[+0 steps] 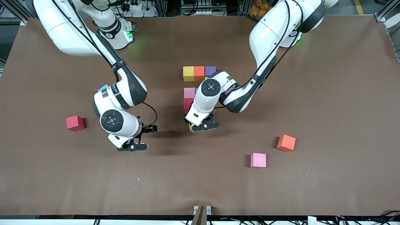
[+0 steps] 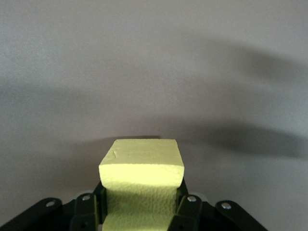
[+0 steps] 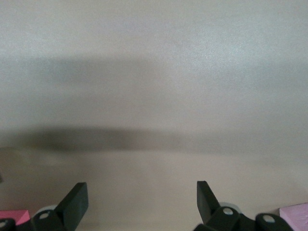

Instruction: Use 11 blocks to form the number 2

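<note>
A row of yellow (image 1: pixel 188 73), orange (image 1: pixel 199 73) and purple (image 1: pixel 210 71) blocks lies mid-table. A pink block (image 1: pixel 189 92) and a red block (image 1: pixel 187 103) lie in a column nearer the front camera; the left arm hides what is beside them. My left gripper (image 1: pixel 200 125) is low over the table just nearer the camera than the red block. It is shut on a pale yellow block (image 1: pixel 190 126), which fills the left wrist view (image 2: pixel 142 173) between the fingers (image 2: pixel 188 211). My right gripper (image 1: pixel 132 145) hangs open and empty (image 3: pixel 142 192) over bare table.
Loose blocks lie on the brown table: red (image 1: pixel 75 123) toward the right arm's end, orange (image 1: pixel 286 142) and pink (image 1: pixel 258 160) toward the left arm's end. A light blue block (image 1: pixel 103 87) peeks from under the right arm. A pink edge (image 3: pixel 296 215) shows in the right wrist view.
</note>
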